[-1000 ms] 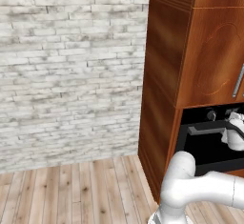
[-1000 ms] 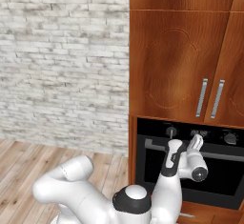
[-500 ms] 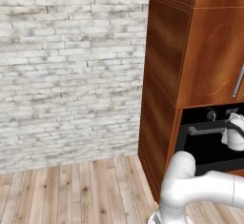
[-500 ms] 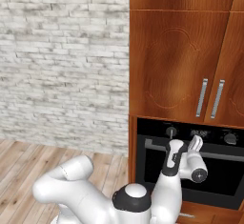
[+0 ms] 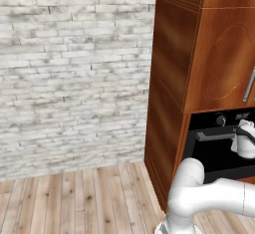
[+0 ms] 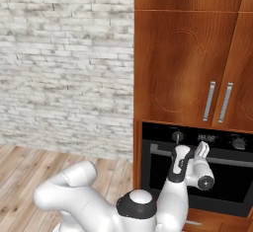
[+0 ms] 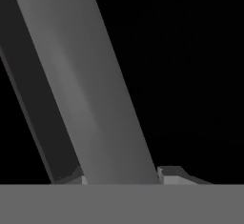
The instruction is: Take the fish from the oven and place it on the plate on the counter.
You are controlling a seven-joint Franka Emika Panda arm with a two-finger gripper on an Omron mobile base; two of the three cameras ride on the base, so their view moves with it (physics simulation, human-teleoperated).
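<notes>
whitewashed brick wall [image 5: 74,73] left; pale wood plank floor [image 5: 74,203]; tall red-brown cabinets [image 6: 183,63] w/ metal handles [image 6: 217,101].

Oven [image 6: 197,176]: glossy black front, smooth; handle bar [image 7: 81,85] brushed grey metal, matt. Cabinets [image 6: 183,63]: reddish-brown wood, polished, grain visible; slim metal pulls. Wall [image 5: 74,73]: whitewashed brick, rough. Floor [image 5: 74,198]: pale wood planks, matt. Robot arm [image 6: 89,201]: smooth white plastic, satin sheen.
</notes>
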